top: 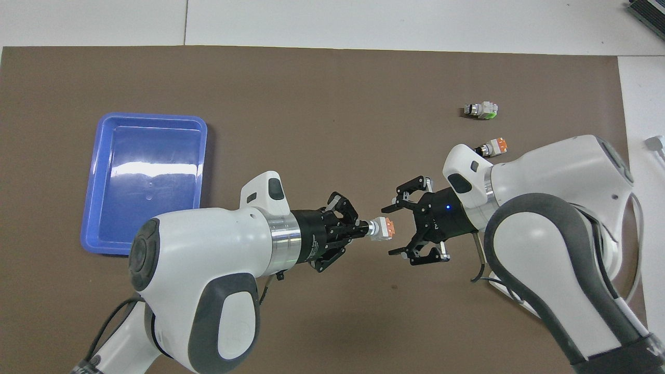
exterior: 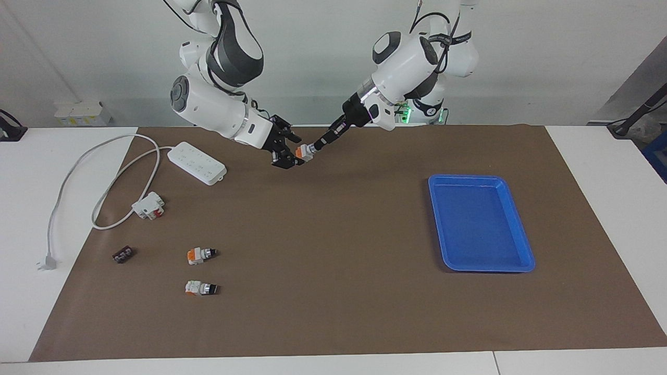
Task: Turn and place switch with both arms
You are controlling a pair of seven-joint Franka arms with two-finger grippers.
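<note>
switch (top: 382, 228) knob hidden in left gripper (top: 363, 229) – right gripper (top: 396, 228) spread.

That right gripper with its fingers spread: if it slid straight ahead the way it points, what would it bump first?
Most likely the switch, held up in the air by the left gripper. The right gripper faces its orange end across a small gap, though height alignment is hard to judge.
</note>
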